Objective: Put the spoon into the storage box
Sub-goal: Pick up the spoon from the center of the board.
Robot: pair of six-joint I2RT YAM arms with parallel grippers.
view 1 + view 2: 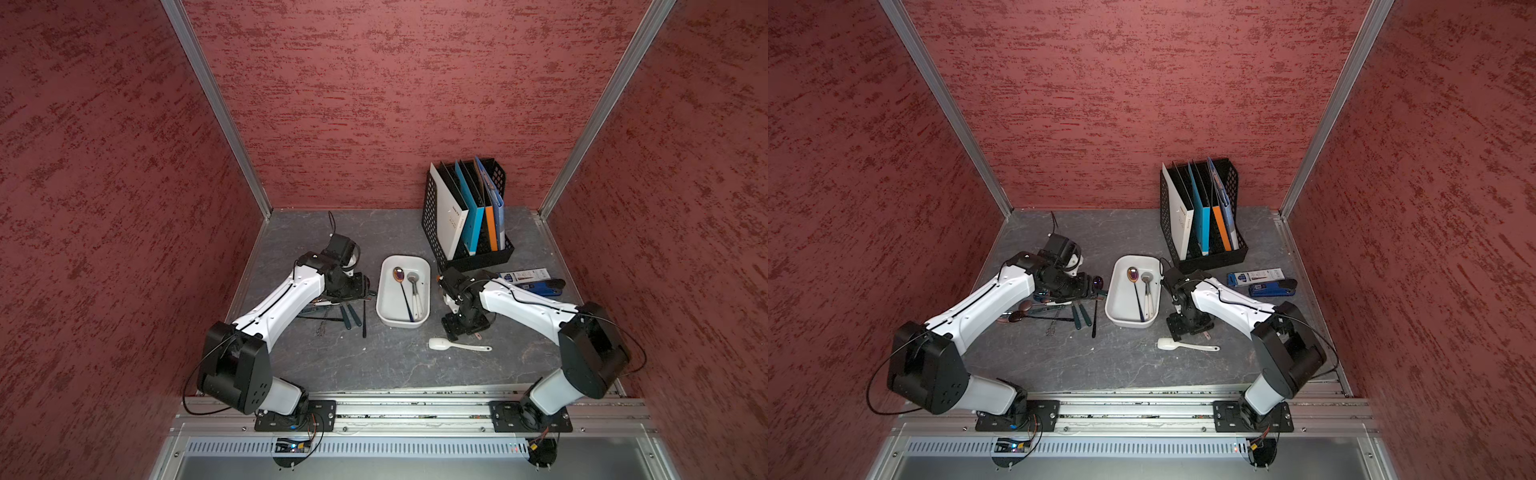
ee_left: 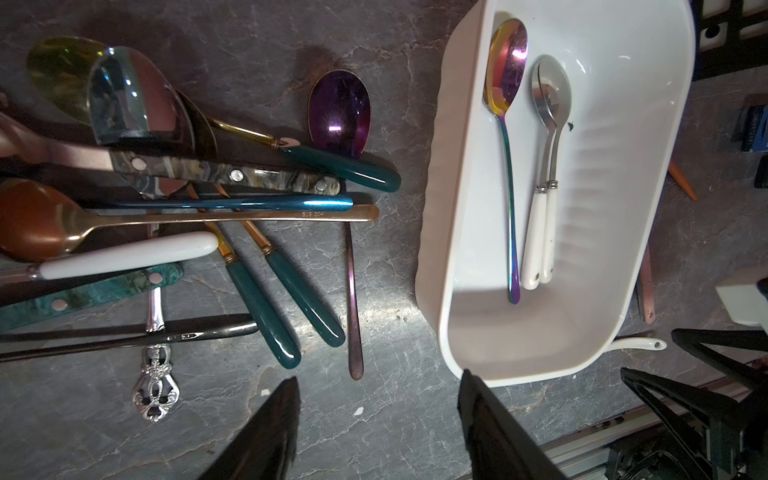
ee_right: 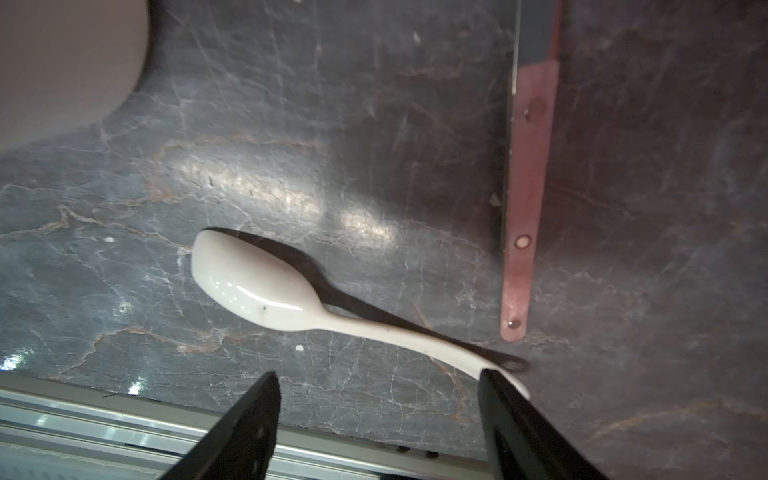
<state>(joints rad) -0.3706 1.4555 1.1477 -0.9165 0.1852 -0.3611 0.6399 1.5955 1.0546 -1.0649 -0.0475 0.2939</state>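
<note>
Two, maybe three spoons lie in the storage box (image 1: pixel 390 309) — the white-handled ones (image 2: pixel 540 232) look nested, can't separate them. White spoon (image 3: pixel 257 282) is on the bench (image 1: pixel 374 365) just off the box's near-right corner. Right fingers (image 3: pixel 519 424) hang over it, spread wide, holding nothing — one tip overlaps the handle end in the wrist cam. Left fingers (image 2: pixel 270 428) also spread, empty, btwn cutlery pile (image 2: pixel 249 208) and box.

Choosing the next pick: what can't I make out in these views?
- Cutlery pile: several bowls cut off by the left wrist picture's edge; the left arm covers them in a top view.
- White spoon: handle tip behind a finger of the right gripper.
- Copper handle: working end cut off by that picture's edge.
</note>
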